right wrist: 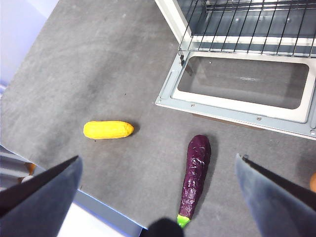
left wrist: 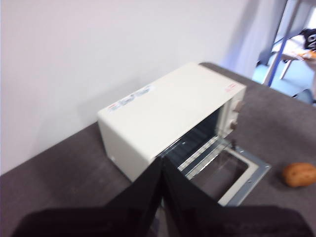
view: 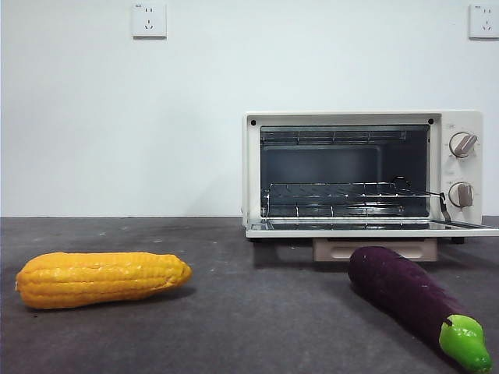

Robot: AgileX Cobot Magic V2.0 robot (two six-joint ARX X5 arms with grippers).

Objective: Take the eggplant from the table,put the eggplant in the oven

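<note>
Eggplant on the table, jaws spread

The eggplant was dark purple with a bright green stem cap. The corn cob was yellow-orange, ribbed with rows of kernels. The toaster oven had a cream-white case, a dark interior, a silvery wire rack and beige knobs. The table was dark grey and faintly speckled. The wall was white, with white sockets.
</note>
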